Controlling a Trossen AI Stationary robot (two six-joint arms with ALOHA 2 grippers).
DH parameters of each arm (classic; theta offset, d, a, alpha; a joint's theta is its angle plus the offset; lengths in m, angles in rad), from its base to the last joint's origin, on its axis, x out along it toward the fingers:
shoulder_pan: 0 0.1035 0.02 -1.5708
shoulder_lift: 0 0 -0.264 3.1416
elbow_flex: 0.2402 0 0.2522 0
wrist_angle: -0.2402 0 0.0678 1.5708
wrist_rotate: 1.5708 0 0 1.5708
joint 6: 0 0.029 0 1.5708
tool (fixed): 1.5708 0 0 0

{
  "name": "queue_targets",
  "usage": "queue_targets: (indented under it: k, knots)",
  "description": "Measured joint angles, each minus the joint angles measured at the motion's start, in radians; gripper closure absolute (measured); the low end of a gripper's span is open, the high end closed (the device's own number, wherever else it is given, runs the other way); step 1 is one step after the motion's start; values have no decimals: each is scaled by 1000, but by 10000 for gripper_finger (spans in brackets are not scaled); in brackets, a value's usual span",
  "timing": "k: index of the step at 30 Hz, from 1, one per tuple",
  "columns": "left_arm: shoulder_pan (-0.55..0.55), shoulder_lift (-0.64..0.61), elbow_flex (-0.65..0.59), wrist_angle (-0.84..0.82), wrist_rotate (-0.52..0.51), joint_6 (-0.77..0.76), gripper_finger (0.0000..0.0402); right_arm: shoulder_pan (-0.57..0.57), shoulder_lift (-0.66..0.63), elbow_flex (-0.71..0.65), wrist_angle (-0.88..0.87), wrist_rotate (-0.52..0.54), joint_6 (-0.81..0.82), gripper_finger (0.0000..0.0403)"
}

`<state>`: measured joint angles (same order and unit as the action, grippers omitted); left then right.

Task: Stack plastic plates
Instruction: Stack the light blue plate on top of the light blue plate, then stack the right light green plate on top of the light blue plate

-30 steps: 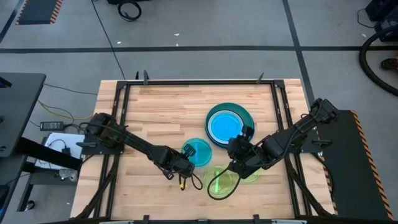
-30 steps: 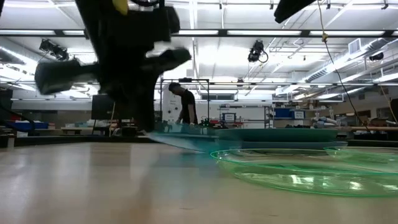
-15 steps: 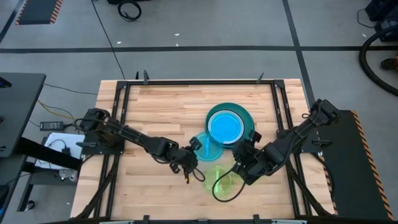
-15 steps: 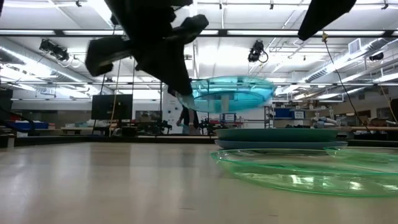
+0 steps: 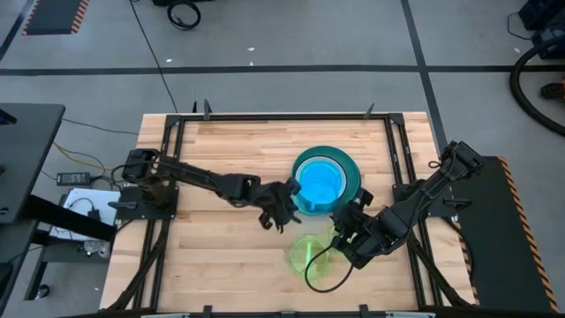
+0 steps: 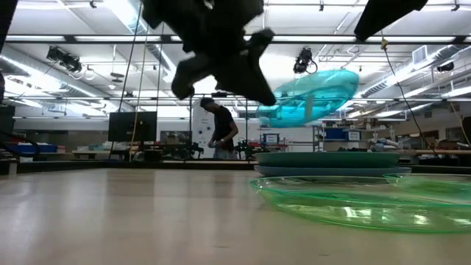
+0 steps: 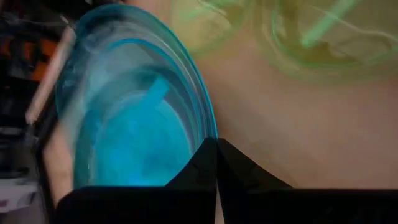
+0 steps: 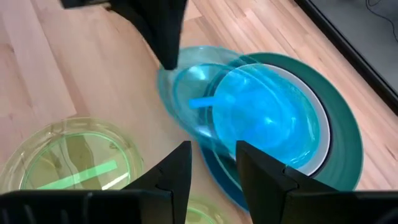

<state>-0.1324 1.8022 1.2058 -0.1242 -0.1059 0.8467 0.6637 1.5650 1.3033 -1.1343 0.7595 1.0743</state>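
My left gripper [image 5: 283, 206] is shut on a small translucent cyan plate [image 6: 313, 99], which it carries tilted in the air just over the stack's left edge. The stack [image 5: 327, 175] is a large teal plate [image 8: 345, 146] with a white plate [image 8: 318, 118] and another cyan plate [image 8: 267, 121] on top. Two translucent neon-green plates [image 5: 311, 252] lie flat on the table near the stack. My right gripper [image 8: 214, 165] is open, above the table between the green plates and the stack. My left gripper pinches the cyan plate's rim [image 7: 208, 134] between its two fingers [image 7: 193, 168], coming from the table's left side. The plate is lifted clear of the table and tilted, with its far side raised above the stack [image 6: 327, 160].
Bare wooden table lies to the left and far side of the stack. A black frame [image 5: 265, 117] runs round the table top. A person [image 6: 221, 129] stands in the room far beyond the table.
My left gripper has lifted the cyan plate off the table and carried it up and toward the table's right and far side, to the stack's edge. The plate has gone from tilted one way to tilted the other. My right gripper has drawn back a little toward the near edge.
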Motion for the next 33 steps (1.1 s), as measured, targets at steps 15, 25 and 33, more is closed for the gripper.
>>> queue_targets:
  k: [15, 25, 33]
  knots:
    - [157, 207, -2, 255, 51, 108, 383, 1, -1, 0, 27, 20, -1, 275]
    - [168, 219, -2, 288, -21, 30, 288, -1, -1, 0, 35, 32, -22, 275]
    - [64, 158, -2, 162, -19, 98, 253, -5, -1, 0, 24, 38, -38, 275]
